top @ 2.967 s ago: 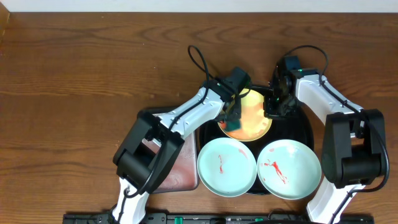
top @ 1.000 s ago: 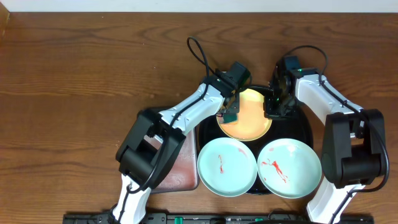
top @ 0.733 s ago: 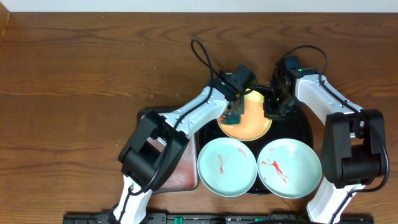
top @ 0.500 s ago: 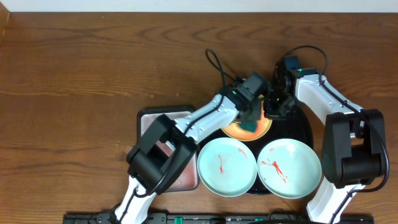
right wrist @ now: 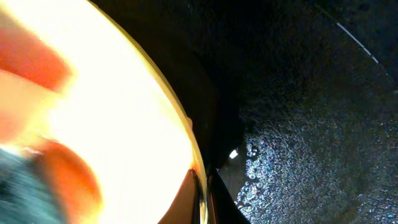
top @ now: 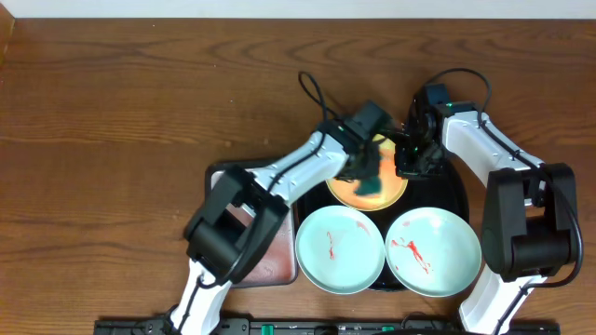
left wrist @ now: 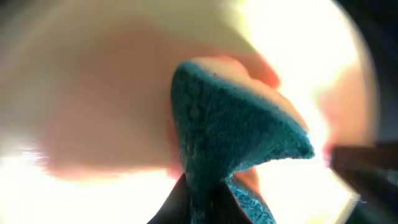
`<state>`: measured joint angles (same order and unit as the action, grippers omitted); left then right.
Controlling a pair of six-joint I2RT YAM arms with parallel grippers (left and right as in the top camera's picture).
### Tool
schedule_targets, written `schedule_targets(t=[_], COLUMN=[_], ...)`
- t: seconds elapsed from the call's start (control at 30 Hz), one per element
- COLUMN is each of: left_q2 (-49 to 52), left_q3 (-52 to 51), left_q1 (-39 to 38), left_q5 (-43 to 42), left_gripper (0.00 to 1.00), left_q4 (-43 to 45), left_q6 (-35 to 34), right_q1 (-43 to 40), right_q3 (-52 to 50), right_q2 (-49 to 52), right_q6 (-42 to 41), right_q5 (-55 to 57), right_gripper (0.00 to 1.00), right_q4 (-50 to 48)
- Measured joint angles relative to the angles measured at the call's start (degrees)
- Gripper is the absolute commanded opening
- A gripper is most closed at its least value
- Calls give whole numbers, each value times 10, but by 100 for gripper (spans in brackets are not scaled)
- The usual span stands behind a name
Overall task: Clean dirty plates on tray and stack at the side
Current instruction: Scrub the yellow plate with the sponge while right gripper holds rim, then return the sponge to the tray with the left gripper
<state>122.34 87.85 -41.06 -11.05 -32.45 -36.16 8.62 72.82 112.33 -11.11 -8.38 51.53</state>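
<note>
The pale yellow plate (top: 365,191) lies at the back of the round black tray (top: 458,194). My left gripper (top: 370,179) is shut on a teal sponge (left wrist: 236,134) and presses it on the yellow plate (left wrist: 93,112). My right gripper (top: 407,160) is shut on the right rim of the yellow plate (right wrist: 93,93), one finger above and one below. Two mint-white plates, the left one (top: 340,248) and the right one (top: 432,251), lie at the front of the tray, both with red smears.
A rectangular pinkish tray (top: 265,251) with a dark rim lies left of the black tray, under my left arm. Bare wood tabletop (top: 121,121) spreads to the left and back. The black tray floor (right wrist: 311,124) shows wet specks beside the plate.
My left gripper has swept the sponge from the left part of the yellow plate to about its middle. My right gripper has kept still on the plate rim.
</note>
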Motion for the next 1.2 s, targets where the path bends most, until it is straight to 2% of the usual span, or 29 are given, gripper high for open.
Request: schedule_targets(t=[0.17,0.4,0.63,0.9,1.03,1.2], left_q2=[-10,-12,-36,-158,-225,-253], left_q3=[5,11,7,2,2,1], left_q1=[26,7,10,41,91,160], left_q5=[107,160,106,30,20,27], left_gripper=[7,7,7,8,8,8], left_q4=[-72,-97,-108,-165,-225,-305], left_q6=[41,65,67,77,87,104], right_q1=[0,2,2,-4,-5,1], right_q3=[0,1,0,-4,-8,-8], right_q2=[0,0,0,-12,-57,-152], right_q6=[0,-1,-14,-19,-20,-21], right_q5=[-1,-10,-14,6,42,89], right_gripper=[1,1,1,1,1,1], right_q4=[0,-3,-19,-35,-32,-21])
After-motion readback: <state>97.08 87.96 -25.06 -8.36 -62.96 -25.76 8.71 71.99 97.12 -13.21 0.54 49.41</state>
